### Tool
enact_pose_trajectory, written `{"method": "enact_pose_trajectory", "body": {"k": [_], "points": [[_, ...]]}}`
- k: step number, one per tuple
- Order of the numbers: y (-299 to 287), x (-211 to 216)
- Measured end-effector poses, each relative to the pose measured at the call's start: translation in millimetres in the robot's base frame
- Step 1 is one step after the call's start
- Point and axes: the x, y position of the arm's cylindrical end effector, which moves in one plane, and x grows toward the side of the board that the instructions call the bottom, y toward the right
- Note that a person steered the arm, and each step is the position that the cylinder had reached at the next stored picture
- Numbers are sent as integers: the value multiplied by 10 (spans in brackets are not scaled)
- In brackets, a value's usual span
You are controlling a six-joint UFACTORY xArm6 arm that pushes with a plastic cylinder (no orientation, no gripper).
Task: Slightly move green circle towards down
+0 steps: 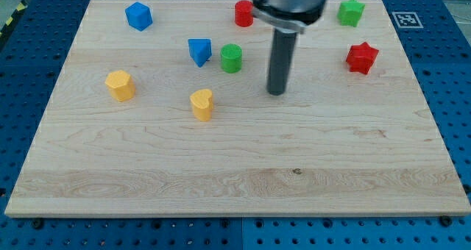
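The green circle (231, 58) is a small green cylinder standing on the wooden board (235, 162), a little above the board's middle. My tip (276, 93) rests on the board to the right of the green circle and slightly below it, with a clear gap between them. A blue triangle block (199, 51) sits just left of the green circle, close but apart.
A red cylinder (243, 13) stands above the green circle, next to the arm. A blue block (138, 16) is at top left, a green star (351, 12) at top right, a red star (361, 57) at right. Two yellow blocks (119, 85) (202, 104) lie at left and lower middle.
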Motion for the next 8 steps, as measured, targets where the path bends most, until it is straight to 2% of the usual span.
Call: {"method": "enact_pose_trajectory", "body": {"k": [2,4,5,6,7,8], "points": [[-798,-93],[-890,-703],[-843,-969],[-438,-1032],[29,-727],[209,-608]]}}
